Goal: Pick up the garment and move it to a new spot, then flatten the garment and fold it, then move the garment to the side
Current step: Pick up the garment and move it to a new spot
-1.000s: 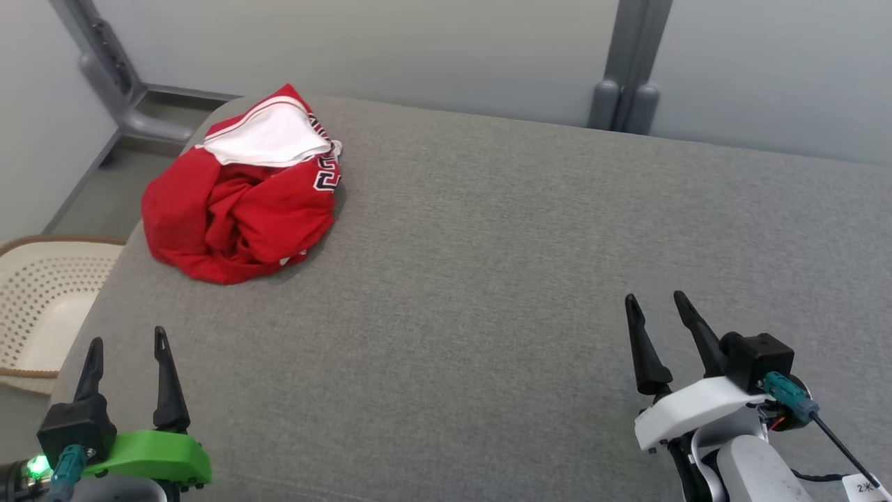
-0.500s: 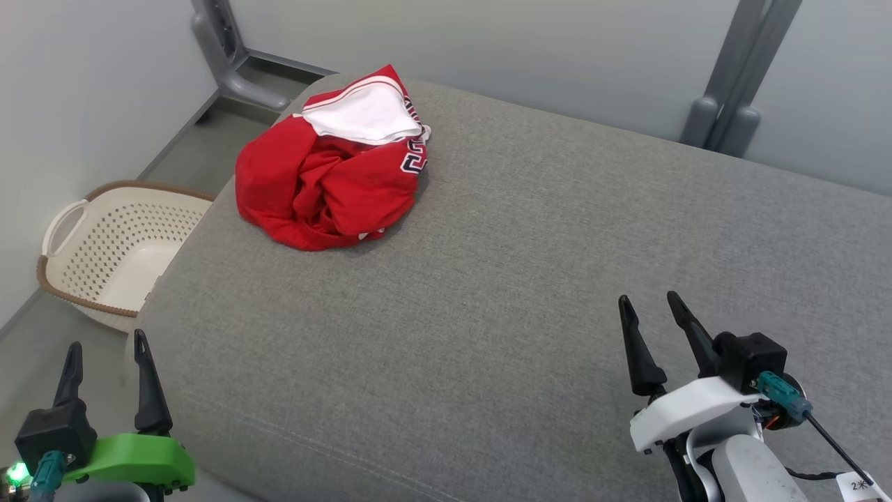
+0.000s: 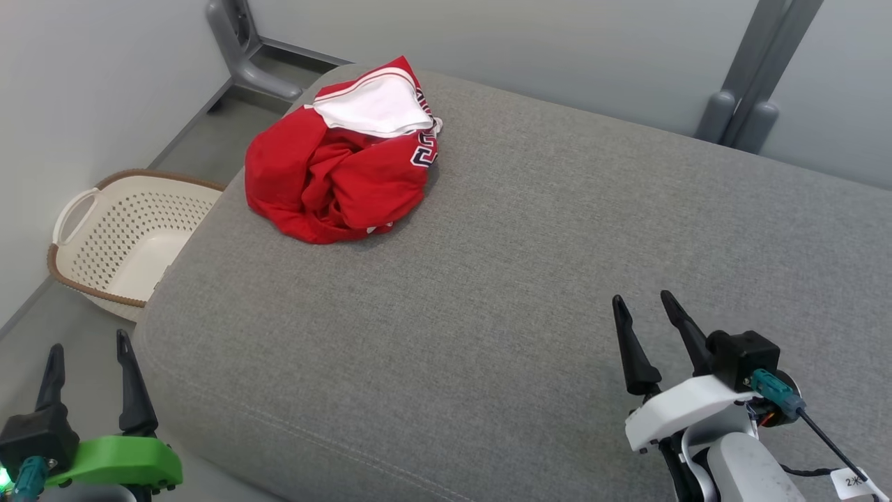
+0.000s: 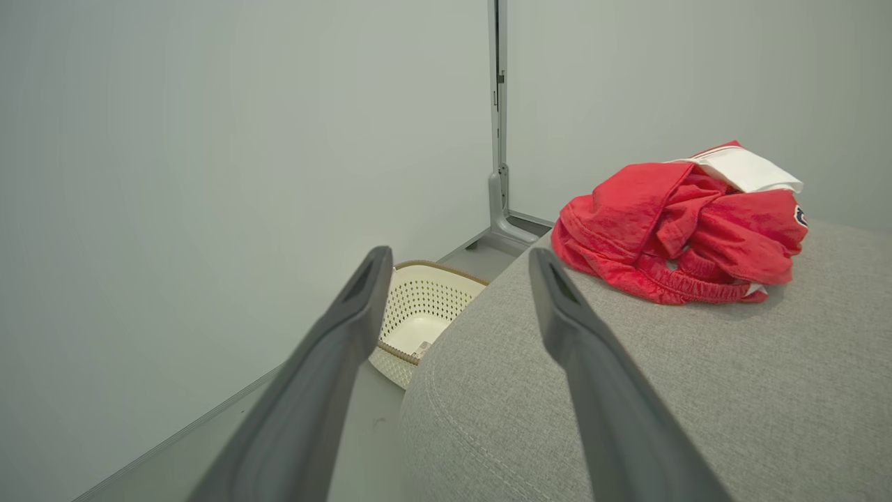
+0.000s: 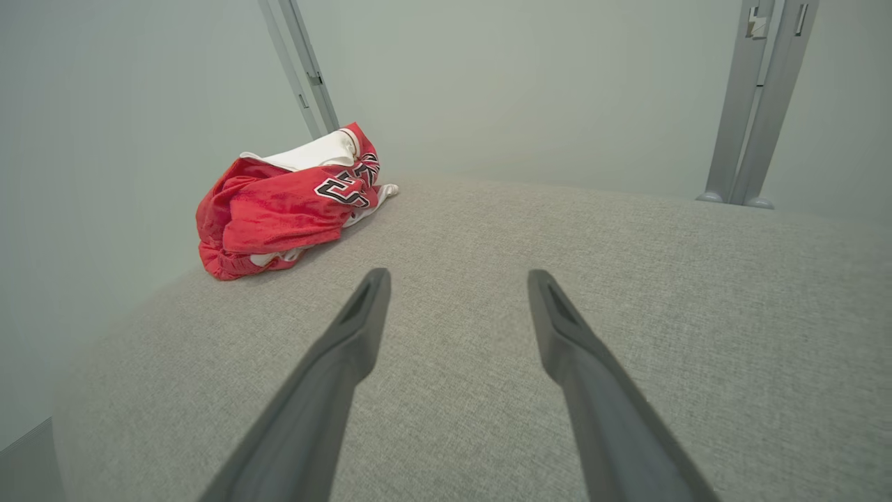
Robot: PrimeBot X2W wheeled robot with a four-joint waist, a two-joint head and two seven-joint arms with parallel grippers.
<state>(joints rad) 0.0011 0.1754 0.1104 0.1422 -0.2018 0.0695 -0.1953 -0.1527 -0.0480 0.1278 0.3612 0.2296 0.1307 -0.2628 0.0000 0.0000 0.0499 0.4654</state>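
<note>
The garment [image 3: 334,174] is a crumpled red piece with a white lining and dark lettering, heaped at the far left corner of the grey cushioned surface [image 3: 529,265]. It lies in the left wrist view [image 4: 683,230] at the right and in the right wrist view [image 5: 286,209] at the upper left. My left gripper [image 3: 89,341] hangs open off the surface's near left corner, above the floor. Over the near right part of the surface my right gripper [image 3: 641,300] stands open, far from the garment. Nothing is between either pair of fingers.
A cream perforated laundry basket [image 3: 118,237] with a brown rim sits on the floor to the left of the surface, also in the left wrist view [image 4: 425,314]. Grey posts [image 3: 746,84] and pale walls stand behind.
The head camera has turned left, so the garment and surface sit further right in the picture and the basket shows in full. Both grippers stay open.
</note>
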